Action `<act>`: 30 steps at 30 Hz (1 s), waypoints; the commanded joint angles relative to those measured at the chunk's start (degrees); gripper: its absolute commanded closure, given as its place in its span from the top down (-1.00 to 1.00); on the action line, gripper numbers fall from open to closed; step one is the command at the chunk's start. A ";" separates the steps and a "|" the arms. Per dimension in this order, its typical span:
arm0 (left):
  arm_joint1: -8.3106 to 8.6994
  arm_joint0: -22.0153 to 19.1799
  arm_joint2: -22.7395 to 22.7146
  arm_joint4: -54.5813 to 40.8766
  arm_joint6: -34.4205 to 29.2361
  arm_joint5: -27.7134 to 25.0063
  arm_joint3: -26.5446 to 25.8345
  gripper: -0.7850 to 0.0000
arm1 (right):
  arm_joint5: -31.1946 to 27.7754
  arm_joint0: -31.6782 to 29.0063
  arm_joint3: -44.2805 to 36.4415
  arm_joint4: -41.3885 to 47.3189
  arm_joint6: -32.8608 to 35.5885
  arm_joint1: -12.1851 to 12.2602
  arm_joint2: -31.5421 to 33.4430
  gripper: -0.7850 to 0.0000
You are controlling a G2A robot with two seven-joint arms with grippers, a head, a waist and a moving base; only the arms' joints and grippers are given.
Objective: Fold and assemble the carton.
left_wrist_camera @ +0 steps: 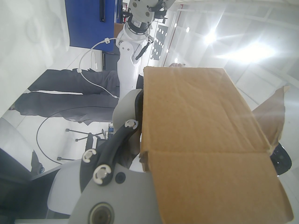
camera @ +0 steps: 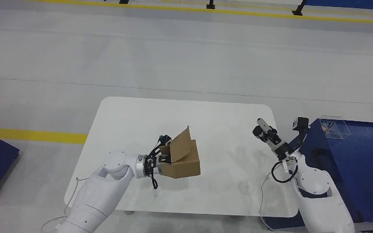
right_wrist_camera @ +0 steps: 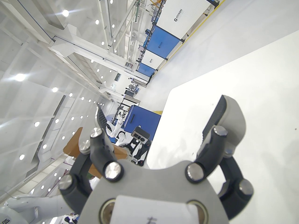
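Flap-up carton point(camera: 185, 160) in grip of left end effector point(camera: 165, 156); right end effector point(right_wrist_camera: 160, 104) splayed.

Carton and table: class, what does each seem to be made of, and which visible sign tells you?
Carton: brown cardboard with a matte finish, probably corrugated. Sharp fold creases and a ragged flap edge show in the left wrist view.
Table: a smooth, even white top with rounded corners, perhaps laminate or painted board. The look leaves it open.
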 commanded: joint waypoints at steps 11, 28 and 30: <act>-0.15 0.86 0.63 -0.11 3.79 3.56 -2.10 -1.00 | 0.00 0.00 0.00 -0.01 0.00 0.00 0.00 1.00; -5.14 6.43 3.23 -30.41 63.61 27.56 -22.67 -1.00 | 0.00 0.00 0.00 -0.01 0.00 0.00 0.00 1.00; -5.85 6.88 2.80 -37.97 70.58 28.79 -23.38 -1.00 | 0.00 0.00 0.00 -0.01 0.00 0.00 0.00 1.00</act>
